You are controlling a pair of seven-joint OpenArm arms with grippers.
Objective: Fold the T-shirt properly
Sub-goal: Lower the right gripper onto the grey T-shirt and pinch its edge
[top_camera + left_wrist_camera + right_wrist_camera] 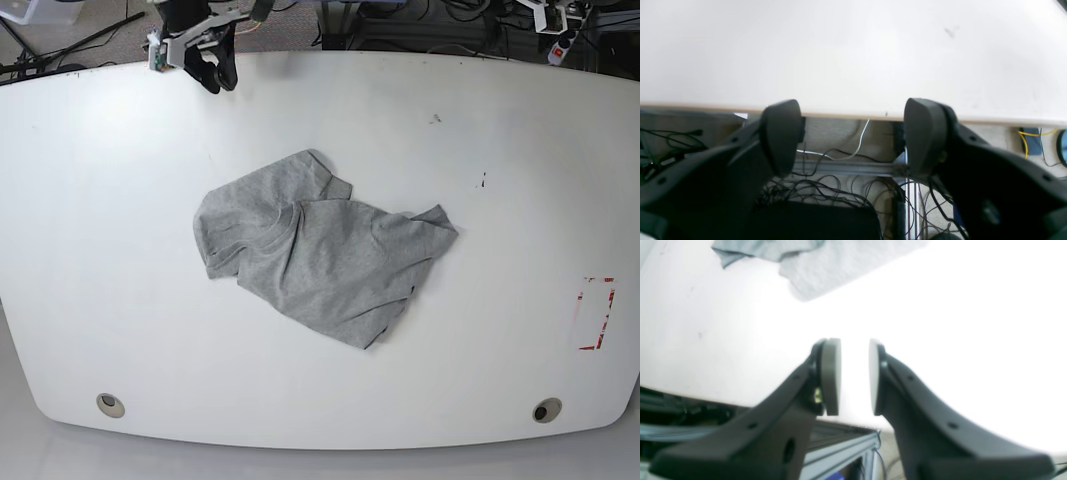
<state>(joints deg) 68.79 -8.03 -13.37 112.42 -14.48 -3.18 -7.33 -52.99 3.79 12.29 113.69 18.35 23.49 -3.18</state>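
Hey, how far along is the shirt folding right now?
Nothing looks done yet. The T-shirt lies crumpled and unfolded in the middle of the white table. Nothing is in hand: the right gripper is mostly closed and empty near the table's far edge, and the left gripper hangs open over that edge, away from the cloth. Spreading the shirt flat and every fold remain.

A light heather-grey T-shirt (320,255) with no print showing lies on a plain white table (100,200) edged in pale tan, marked by a few small dark specks and a red-and-white dashed rectangle (597,314) of tape. Two grey grommets (111,404) dot the table. The left gripper (853,136) is matte black; the right gripper (855,376) is dark grey with lighter grey pads (831,373). Black, white and yellow cables (1030,135) lie on beige flooring.
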